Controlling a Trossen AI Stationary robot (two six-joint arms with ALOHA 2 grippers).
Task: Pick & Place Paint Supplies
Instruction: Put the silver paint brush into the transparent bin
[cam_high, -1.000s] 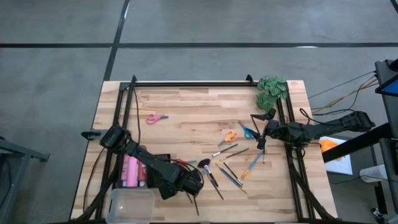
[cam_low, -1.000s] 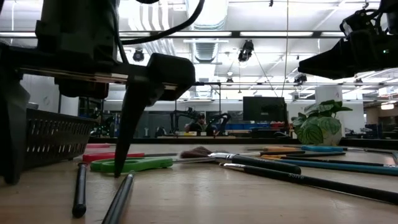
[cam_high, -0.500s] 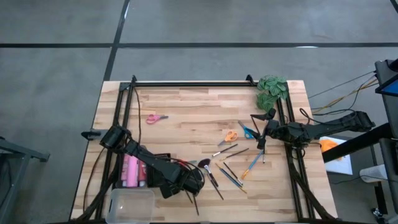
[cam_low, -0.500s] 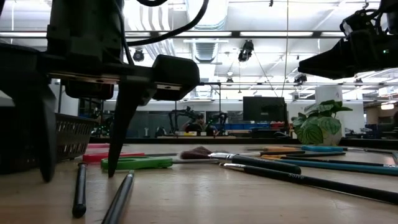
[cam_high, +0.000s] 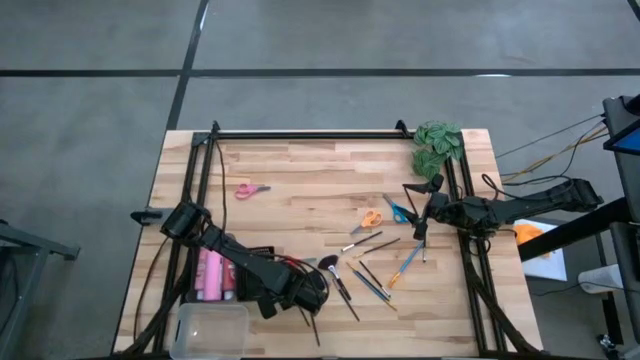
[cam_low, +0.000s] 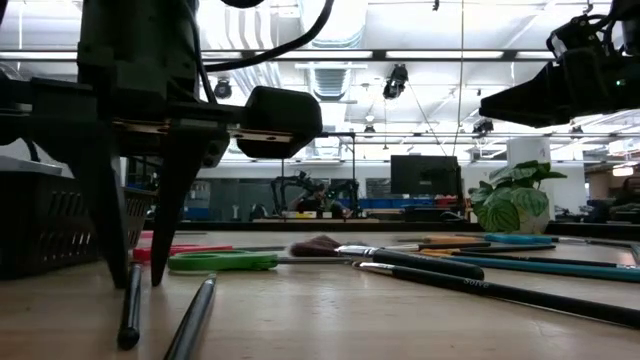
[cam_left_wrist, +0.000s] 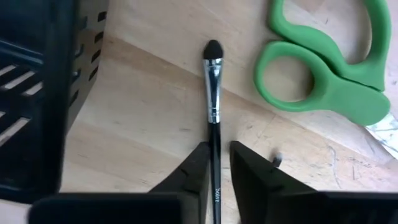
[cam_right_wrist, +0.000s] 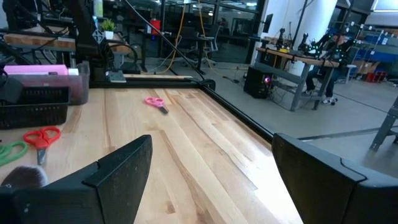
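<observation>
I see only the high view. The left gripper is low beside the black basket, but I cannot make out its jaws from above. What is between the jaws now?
Observer: In the left wrist view, the left gripper has a thin dark-handled brush between its jaws.
Operator: Are the jaws already tight on it?
Observer: Not quite. They stand narrow, with a small gap on one side of the handle.
Operator: Is the brush lifted?
Observer: No. The low view shows it lying flat on the table.
</observation>
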